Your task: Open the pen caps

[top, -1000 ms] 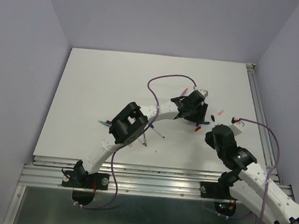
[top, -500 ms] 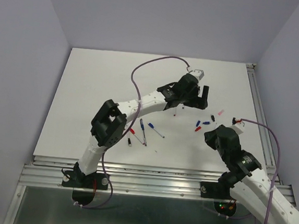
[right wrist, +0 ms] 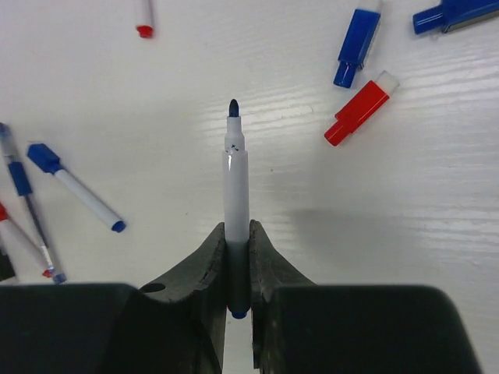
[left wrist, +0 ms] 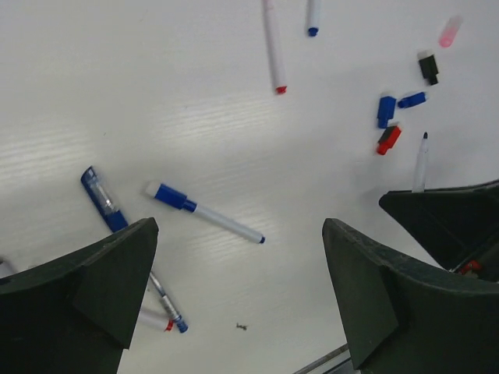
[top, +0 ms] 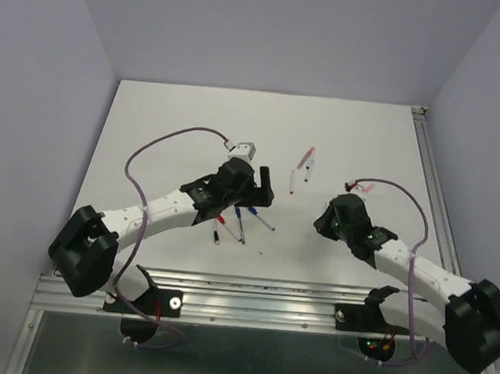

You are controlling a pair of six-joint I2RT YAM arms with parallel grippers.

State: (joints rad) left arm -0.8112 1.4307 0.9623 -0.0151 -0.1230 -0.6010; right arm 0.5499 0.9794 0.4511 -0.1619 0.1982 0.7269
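Right wrist view: the right gripper point(right wrist: 237, 243) clamped a thin white pen point(right wrist: 236, 175), its bare tip apparently dark blue; a short red plastic cap point(right wrist: 360, 109) lay at 1 o'clock, and the left gripper point(left wrist: 238, 261) held its fingers apart.

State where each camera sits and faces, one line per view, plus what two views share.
Top external: above and behind the bases, looking down at the table; left arm and right arm show.
Left wrist: on the left arm, faces down; left jaws open at bottom corners.
Right wrist: on the right arm, faces down; right jaws shut on a pen.
Shared: both wrist views show the red cap.
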